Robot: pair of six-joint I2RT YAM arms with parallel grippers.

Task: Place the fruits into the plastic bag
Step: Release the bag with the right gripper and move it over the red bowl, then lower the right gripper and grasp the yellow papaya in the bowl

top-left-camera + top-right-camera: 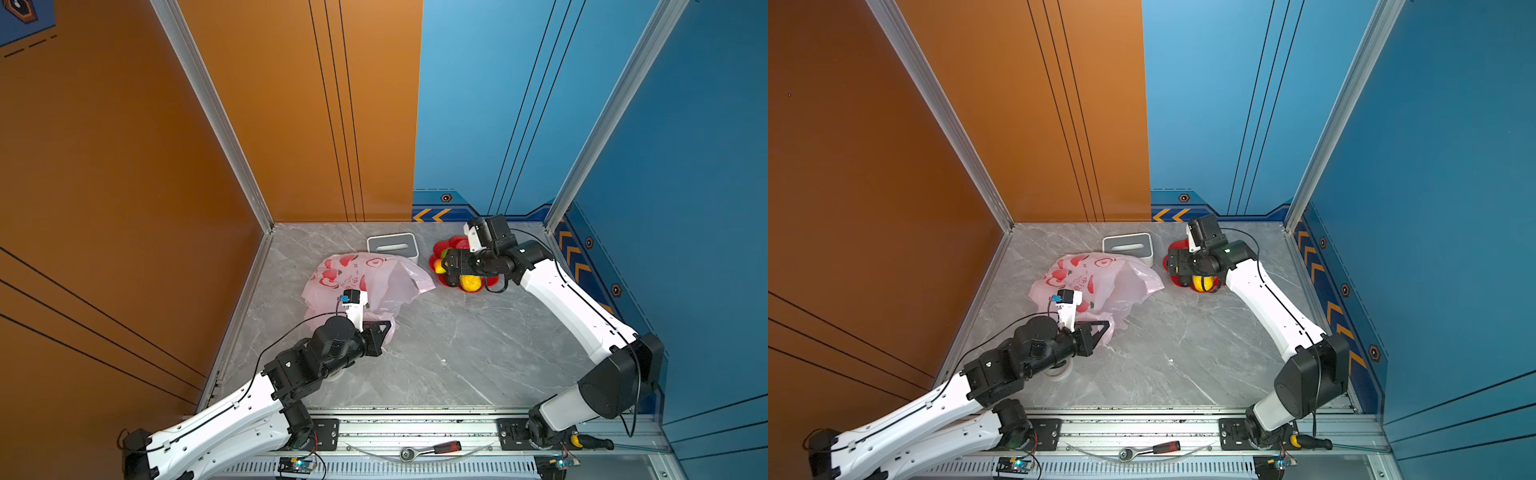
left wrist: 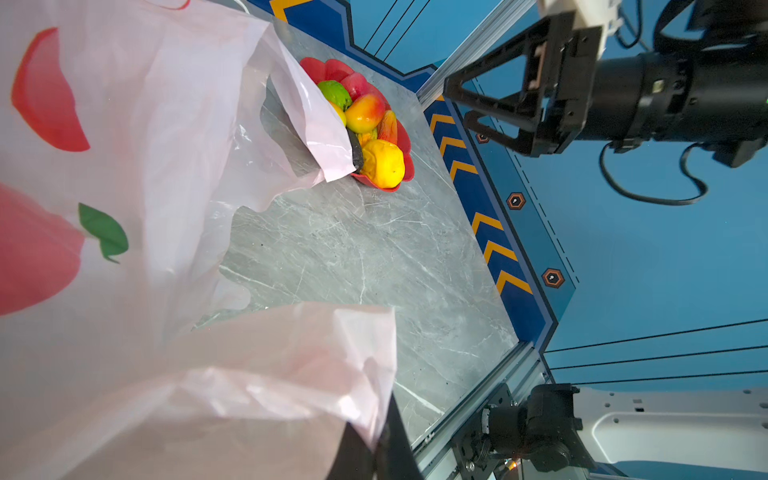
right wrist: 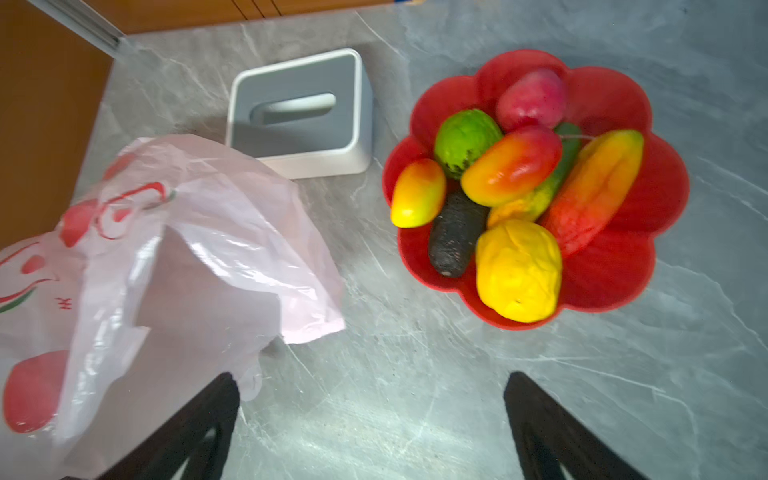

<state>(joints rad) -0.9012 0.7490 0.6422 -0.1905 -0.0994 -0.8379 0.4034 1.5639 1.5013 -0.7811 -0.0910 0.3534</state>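
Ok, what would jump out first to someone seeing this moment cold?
The red flower-shaped dish at the far right of the table, heaped with glossy fruits, with the right gripper wide open above it. Then the pale-pink plastic bag to its left, an edge pinched in the shut left gripper, and a white-and-grey tissue box just behind.

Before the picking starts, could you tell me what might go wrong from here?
The bag sags on the table, pinched only at one edge by the left gripper, so fruit might land on the film, not inside. The fruits lie piled in the dish; the open right gripper could knock neighbours out.
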